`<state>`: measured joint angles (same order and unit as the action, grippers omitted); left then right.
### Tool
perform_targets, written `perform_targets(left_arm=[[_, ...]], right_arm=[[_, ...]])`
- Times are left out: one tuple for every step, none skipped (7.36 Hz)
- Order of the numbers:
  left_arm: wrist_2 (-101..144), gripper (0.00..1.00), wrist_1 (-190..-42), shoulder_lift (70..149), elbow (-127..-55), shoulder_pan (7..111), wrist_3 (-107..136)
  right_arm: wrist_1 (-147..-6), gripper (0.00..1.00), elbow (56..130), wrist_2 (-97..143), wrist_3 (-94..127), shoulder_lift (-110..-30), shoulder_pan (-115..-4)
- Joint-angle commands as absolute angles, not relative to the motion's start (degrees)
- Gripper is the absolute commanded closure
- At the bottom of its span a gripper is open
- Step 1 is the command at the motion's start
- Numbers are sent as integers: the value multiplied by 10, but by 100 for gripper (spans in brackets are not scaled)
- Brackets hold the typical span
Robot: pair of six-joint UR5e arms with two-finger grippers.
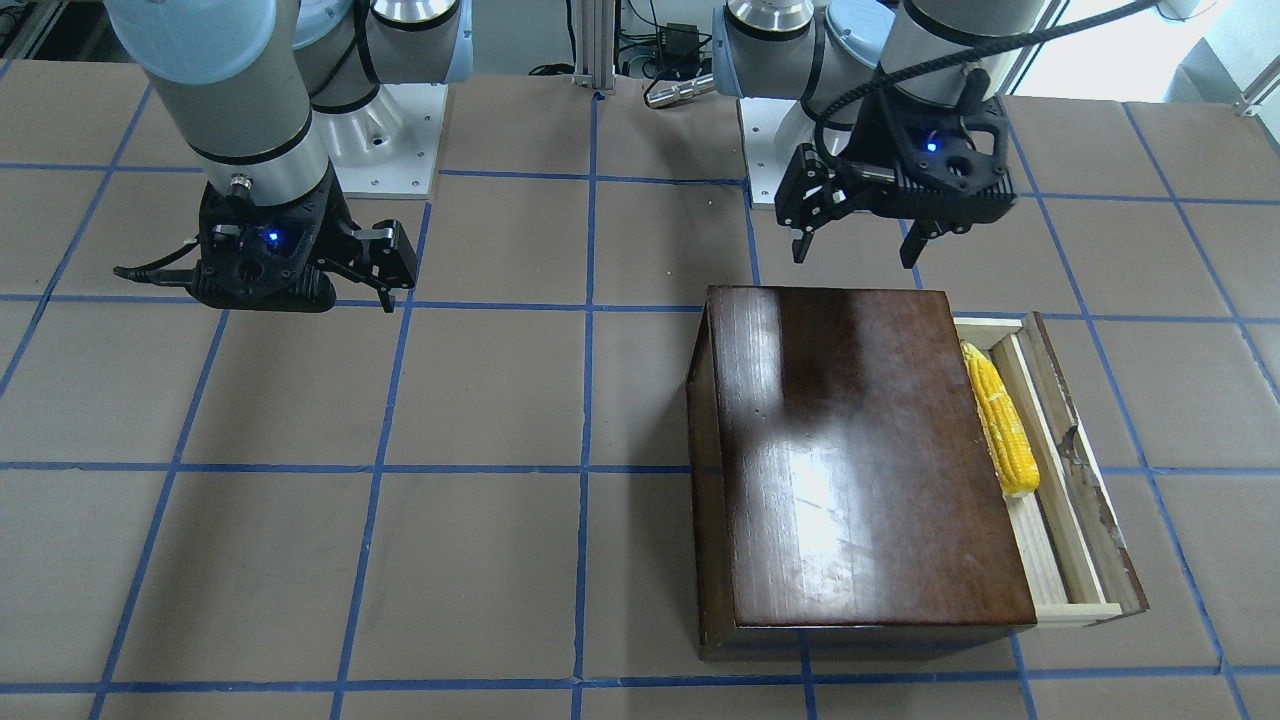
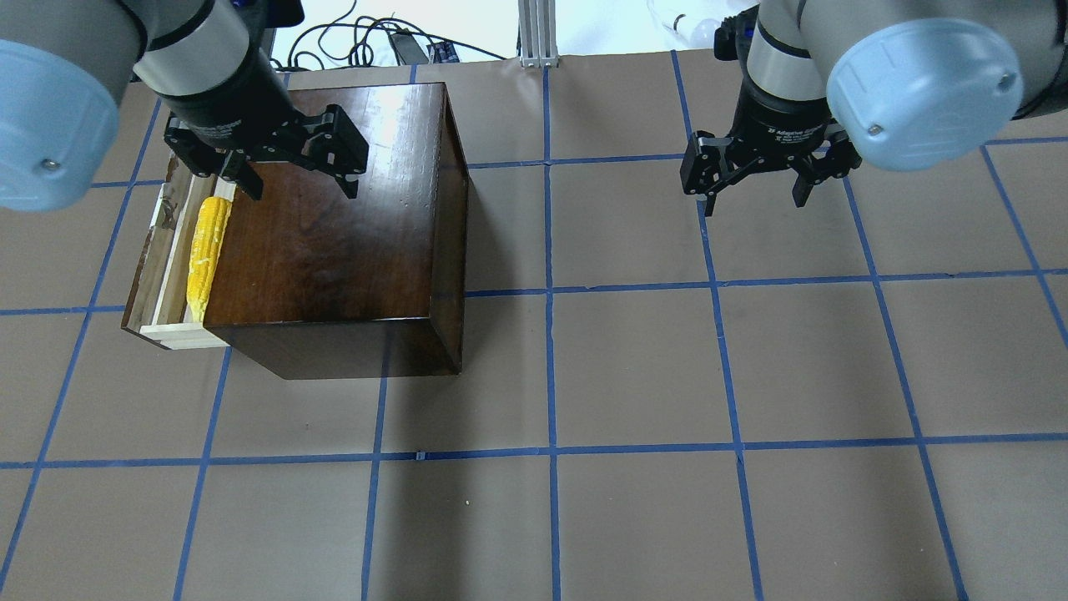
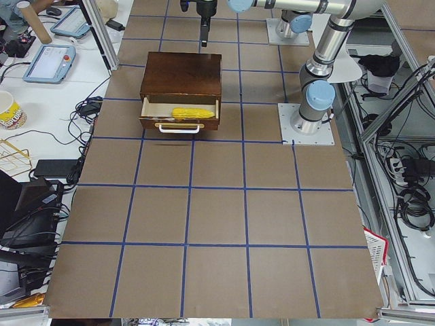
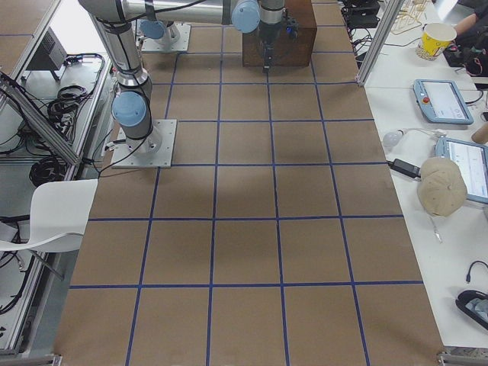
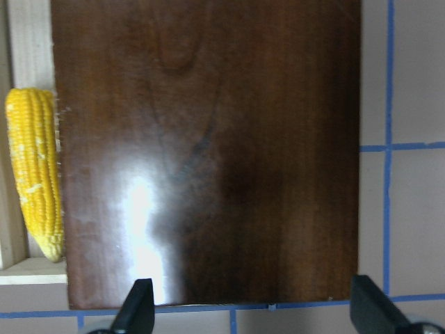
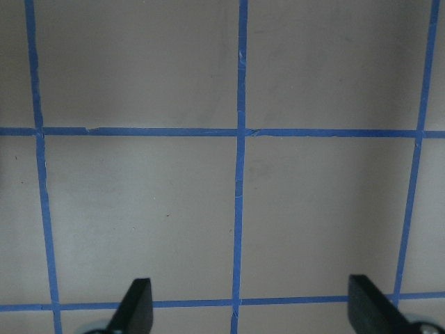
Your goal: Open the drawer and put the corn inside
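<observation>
The glossy dark-brown box (image 1: 860, 450) stands on the table with its drawer (image 1: 1090, 480) pulled out to the side. The yellow corn (image 1: 1000, 420) lies lengthwise in the pale-wood tray, close to the box. It also shows in the overhead view (image 2: 207, 255) and the left wrist view (image 5: 35, 181). My left gripper (image 2: 300, 190) is open and empty, hovering above the box top. My right gripper (image 2: 753, 204) is open and empty, above bare table well away from the box.
The brown table is marked with a blue tape grid (image 2: 549, 292). The arm bases (image 1: 385, 140) stand at the robot's edge. Side benches hold tablets (image 4: 441, 101) and a paper cup (image 4: 438, 40). A white chair (image 4: 46, 221) stands beside the table.
</observation>
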<state>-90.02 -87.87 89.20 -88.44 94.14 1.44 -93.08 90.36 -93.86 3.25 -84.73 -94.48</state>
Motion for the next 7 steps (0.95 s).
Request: perform_targets(left_arm=[[-902,0,-880,891,-871,943,18],[-902,0,-887,896,-863,931,2],[-902,0,-891,895,-867,915,-14],[-902,0,-913,892,-863,909,-16],[-903,0,-921,893,-861,911,-16],[-903,0,-922,896,-860,910,-17],[-904,0,-925,899,-860,911,-17]], right_arm=[[-931,0,904,-939,33,-847,-945],[-931,0,904,-940,33,-847,-945],[-931,0,904,-940,33,-847,-945],[-931,0,904,-940,33,-847,-945],[-931,0,904,-940,33,-847,-945],[-931,0,904,-940,33,-847,-945],[-931,0,904,-939,33,-847,-945]])
